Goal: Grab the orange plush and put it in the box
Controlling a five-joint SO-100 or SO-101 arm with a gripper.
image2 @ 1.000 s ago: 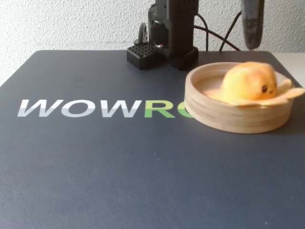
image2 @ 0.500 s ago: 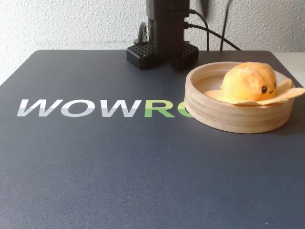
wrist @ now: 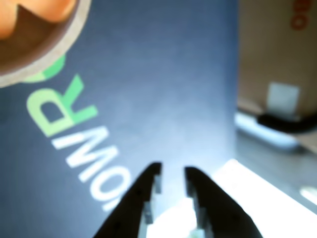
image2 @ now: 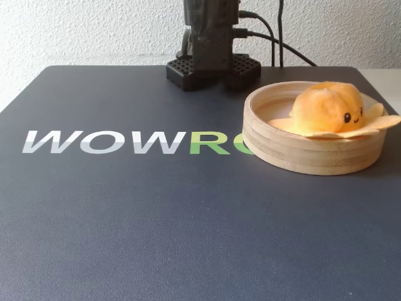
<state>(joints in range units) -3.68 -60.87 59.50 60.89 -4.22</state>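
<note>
The orange plush point(image2: 329, 106) sits upright inside the round wooden box point(image2: 301, 150) at the right of the mat, with its tentacles draped over the right rim. In the wrist view, part of the plush point(wrist: 39, 12) and the box rim point(wrist: 47, 52) show at the top left corner. My gripper point(wrist: 172, 171) is at the bottom of the wrist view, well away from the box, above the dark mat. Its black fingers point(wrist: 143, 193) stand a small gap apart with nothing between them. The gripper is out of the fixed view, where only the arm base point(image2: 210, 56) shows.
A dark blue mat point(image2: 125, 219) with white and green lettering point(image2: 106, 141) covers the table. Cables point(image2: 276, 31) run behind the arm base against a white wall. A cardboard box point(wrist: 277, 49) stands beyond the mat's edge in the wrist view.
</note>
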